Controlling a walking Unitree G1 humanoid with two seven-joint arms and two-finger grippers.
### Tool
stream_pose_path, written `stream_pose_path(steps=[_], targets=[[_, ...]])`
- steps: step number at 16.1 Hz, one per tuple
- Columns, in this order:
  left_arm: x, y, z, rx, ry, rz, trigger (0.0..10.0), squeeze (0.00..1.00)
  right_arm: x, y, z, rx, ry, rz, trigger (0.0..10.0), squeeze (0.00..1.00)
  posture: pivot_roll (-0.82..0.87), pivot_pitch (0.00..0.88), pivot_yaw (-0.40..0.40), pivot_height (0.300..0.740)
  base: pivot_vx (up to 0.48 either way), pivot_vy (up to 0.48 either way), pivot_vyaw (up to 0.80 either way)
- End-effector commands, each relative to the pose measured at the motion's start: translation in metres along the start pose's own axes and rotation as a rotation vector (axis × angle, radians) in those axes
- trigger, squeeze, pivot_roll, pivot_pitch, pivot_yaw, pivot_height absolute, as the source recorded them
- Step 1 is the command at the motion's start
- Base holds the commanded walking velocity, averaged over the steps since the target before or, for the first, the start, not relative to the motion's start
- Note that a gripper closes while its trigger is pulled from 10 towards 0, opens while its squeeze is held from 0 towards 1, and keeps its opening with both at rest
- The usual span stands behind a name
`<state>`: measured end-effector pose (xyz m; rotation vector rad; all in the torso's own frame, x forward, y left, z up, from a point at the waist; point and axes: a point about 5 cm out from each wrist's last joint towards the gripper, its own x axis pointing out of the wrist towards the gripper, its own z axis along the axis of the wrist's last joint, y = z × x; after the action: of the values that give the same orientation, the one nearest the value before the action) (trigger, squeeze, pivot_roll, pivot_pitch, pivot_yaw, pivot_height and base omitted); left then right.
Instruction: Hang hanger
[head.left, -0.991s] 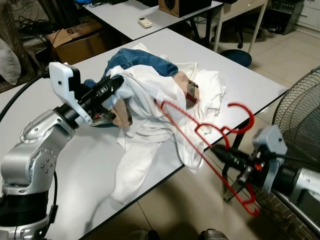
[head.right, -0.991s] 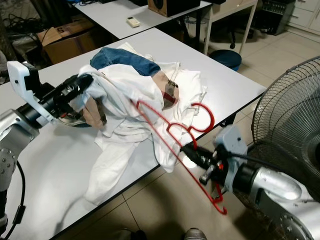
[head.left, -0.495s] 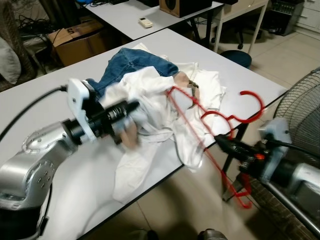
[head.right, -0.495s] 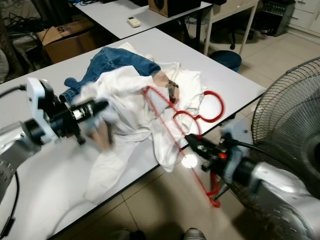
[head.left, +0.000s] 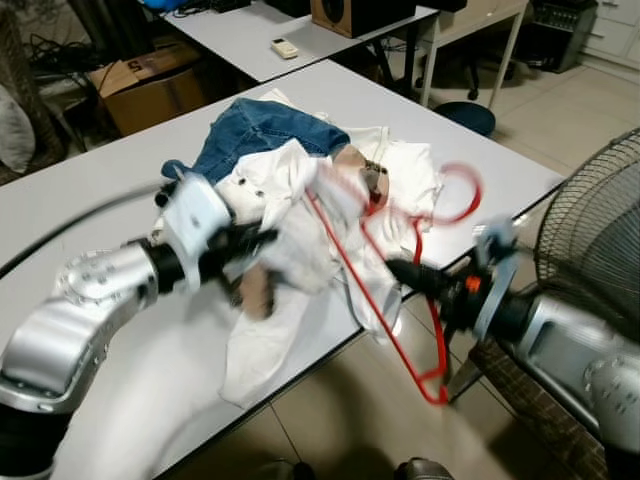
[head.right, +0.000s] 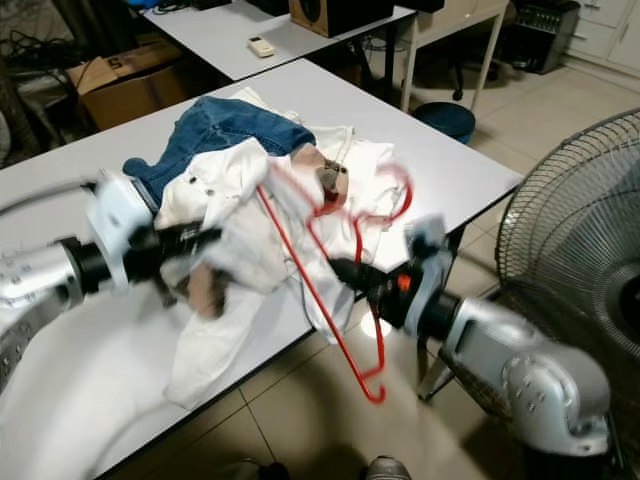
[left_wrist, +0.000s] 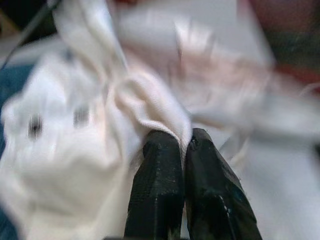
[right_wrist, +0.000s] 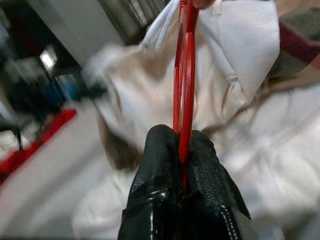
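Red hanger (head.left: 378, 262): thin plastic, long straight bar w/ curvy shoulders & hook, hook end smeared by motion blur over the clothes pile near the bench (head.left: 470, 150) edge, at abt 3 o'clock of the pile; lower corner hangs off the bench over the tiled floor (head.left: 330, 420). Right claw (right_wrist: 181, 150) has its black textured fingers (right_wrist: 157, 165) pressed together on the hanger bar, seen edge-on in the right wrist view. Left claw (left_wrist: 182, 145) is pinched tight on a fold of the white shirt (head.left: 290, 215), soft woven cloth w/ small dark buttons; fingers nearly touching, cloth squeezed btwn them. Pile on the smooth white bench: white shirt crumpled, one part trailing toward 6 o'clock, blue denim jeans (head.left: 255, 135) at 12 o'clock, a tan/brown garment (head.left: 362, 168) partly buried. Round wire-grille fan (head.left: 600, 240) at 3 o'clock, cut off by frame edge. Both arms & much of the cloth blurred; hanger's far end hard to make out.
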<state>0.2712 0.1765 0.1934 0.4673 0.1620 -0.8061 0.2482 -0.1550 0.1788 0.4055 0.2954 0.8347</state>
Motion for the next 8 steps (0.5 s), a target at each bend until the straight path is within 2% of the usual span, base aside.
stream_pose_path(steps=[1, 4, 6, 8], targets=[[-0.003, 0.01, -0.014, 0.018, 0.108, 0.093, 0.0, 0.0, 0.0, 0.001, 0.005, 0.061, -0.031, 0.008, 10.0, 0.0, -0.17, 0.068, 0.12, 0.74, 0.0, 0.0, 0.0], [-0.007, 0.029, -0.001, 0.071, 0.058, 0.222, 0.0, 0.0, -0.004, -0.011, -0.001, 0.185, -0.002, -0.062, 10.0, 0.0, -0.18, 0.071, 0.118, 0.74, 0.0, 0.0, 0.0], [-0.011, 0.047, 0.007, 0.125, 0.047, 0.368, 0.0, 0.0, -0.008, -0.016, -0.006, 0.193, 0.047, -0.108, 10.0, 0.0, -0.18, 0.071, 0.117, 0.74, 0.0, 0.0, 0.0], [-0.017, 0.061, 0.017, 0.183, 0.005, 0.494, 0.0, 0.0, -0.008, -0.016, -0.001, 0.202, 0.015, -0.118, 10.0, 0.0, -0.18, 0.071, 0.116, 0.74, 0.0, 0.0, 0.0]])
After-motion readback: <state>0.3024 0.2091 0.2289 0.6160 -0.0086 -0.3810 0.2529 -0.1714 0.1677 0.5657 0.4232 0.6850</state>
